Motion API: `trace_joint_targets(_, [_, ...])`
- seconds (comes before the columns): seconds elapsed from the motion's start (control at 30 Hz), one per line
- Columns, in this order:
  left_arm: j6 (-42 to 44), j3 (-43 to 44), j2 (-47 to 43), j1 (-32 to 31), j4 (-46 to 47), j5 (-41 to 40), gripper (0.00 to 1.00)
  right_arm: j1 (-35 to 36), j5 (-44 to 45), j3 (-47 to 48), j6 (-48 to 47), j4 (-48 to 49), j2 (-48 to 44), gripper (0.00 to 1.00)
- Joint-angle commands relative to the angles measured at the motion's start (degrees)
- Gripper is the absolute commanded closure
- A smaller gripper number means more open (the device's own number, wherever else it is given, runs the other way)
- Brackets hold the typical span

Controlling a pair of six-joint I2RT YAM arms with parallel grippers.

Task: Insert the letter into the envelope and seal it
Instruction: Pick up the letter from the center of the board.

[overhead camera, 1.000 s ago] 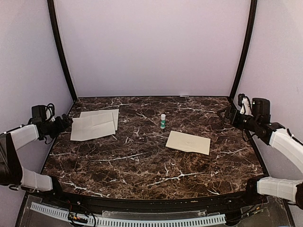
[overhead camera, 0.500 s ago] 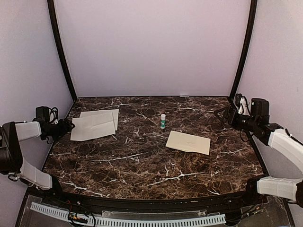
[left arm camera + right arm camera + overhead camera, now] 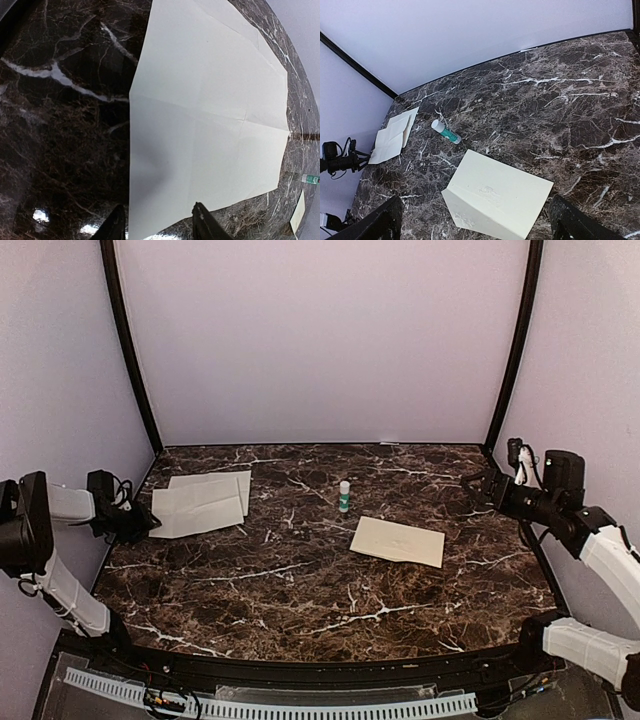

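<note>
Left end effector [image 3: 159, 226], lower now, half-parted astride creased white letter [image 3: 210, 125]; right end effector [image 3: 477, 217] wide apart.

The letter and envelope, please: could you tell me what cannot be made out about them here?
Left wrist: bottom edge cuts off all but the left gripper tips, so contact with the letter is unclear.
Right wrist: the emblem on the envelope is too small to read.
Top: letter one sheet or two, too small.
</note>
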Motion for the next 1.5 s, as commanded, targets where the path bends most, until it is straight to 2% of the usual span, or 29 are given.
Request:
trace_joint_targets(0.0, [1.14, 2.6, 1.52, 0.34, -1.9, 0.1, 0.56, 0.35, -1.11, 2.32, -2.44, -2.82, -0.17, 0.01])
trace_joint_targets(0.2, [1.83, 3.59, 3.28, 0.32, -2.73, -1.97, 0.59, 0.35, -2.37, 1.53, -1.49, -0.44, 0.14, 0.01])
trace_joint_targets(0.3, [1.94, 4.05, 4.14, 0.36, -2.43, -0.66, 0.76, 0.34, -2.48, 1.42, -1.15, 0.53, 0.5, 0.01])
trace_joint_targets(0.33, [1.99, 4.14, 4.28, 0.33, -2.46, -0.58, 0.77, 0.31, -2.45, 1.33, -1.08, 0.9, 0.59, 0.01])
trace_joint_targets(0.43, [1.83, 4.12, 4.47, 0.33, -2.82, -0.39, 0.92, 0.37, -3.24, 1.49, -1.23, 0.86, 1.12, 0.01])
trace_joint_targets(0.53, [2.09, 4.09, 3.35, 0.36, -2.42, -0.38, 1.0, 0.35, -3.45, 1.57, -1.88, -0.17, 0.93, 0.01])
trace_joint_targets(0.67, [3.29, 3.53, -1.1, 0.32, -2.52, 0.16, 1.0, 0.35, -2.64, 1.4, -2.29, -1.73, 0.25, 0.01])
trace_joint_targets(0.87, [3.22, 1.7, -16.26, 0.27, -1.3, 8.91, 1.0, 0.35, -3.82, 3.34, -1.99, -2.51, 0.38, 0.01])
trace_joint_targets(0.97, [3.72, 5.03, -20.03, -0.76, -5.31, 12.16, 1.0, 0.35, -6.13, 3.59, -0.53, -0.86, 0.96, 0.02])
trace_joint_targets(1.2, [2.93, 13.38, -24.79, -12.18, -12.22, 14.87, 1.0, 0.44, -12.8, 1.92, 4.14, 7.29, 1.36, 0.01])
trace_joint_targets(1.47, [-0.68, 19.99, -27.25, -25.82, -12.85, 19.34, 1.0, 2.36, -18.23, 4.2, 3.89, 8.05, 0.71, 0.01])
